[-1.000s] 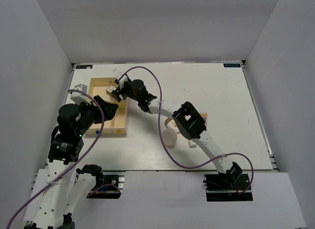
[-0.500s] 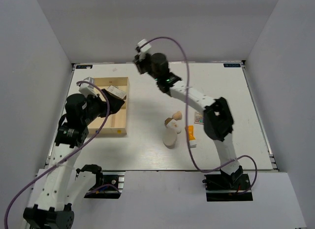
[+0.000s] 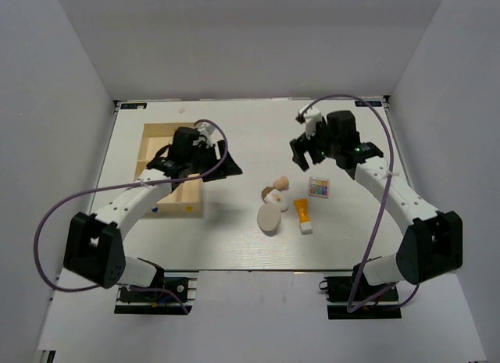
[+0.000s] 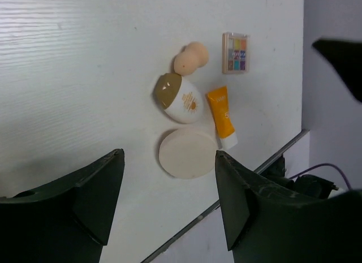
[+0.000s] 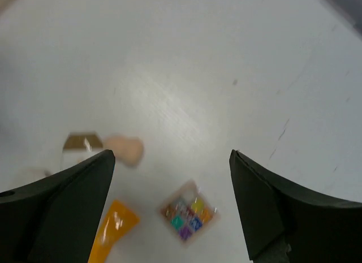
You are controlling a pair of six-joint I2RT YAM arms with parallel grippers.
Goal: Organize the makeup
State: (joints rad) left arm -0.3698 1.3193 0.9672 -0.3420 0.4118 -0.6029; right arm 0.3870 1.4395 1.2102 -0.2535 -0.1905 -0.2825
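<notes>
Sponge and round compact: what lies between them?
A white pot with a brown cap lies between the sponge and the compact, clearest in the left wrist view.

A beige egg-shaped sponge [image 4: 191, 57] sits just beside a white, brown-capped bottle [image 4: 180, 99] lying on its side, with a cream round compact [image 4: 187, 154] flat next to an orange white-capped tube [image 4: 221, 113], cap pointing away from the multicolour square palette [image 4: 235, 52] lying face-up near them.

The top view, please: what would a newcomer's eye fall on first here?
Mid-table, grouped close together, lie the orange tube, cream compact, beige sponge and multicolour palette. The left gripper hangs open beside the wooden tray at the left, and the right gripper hangs open near the palette.
</notes>
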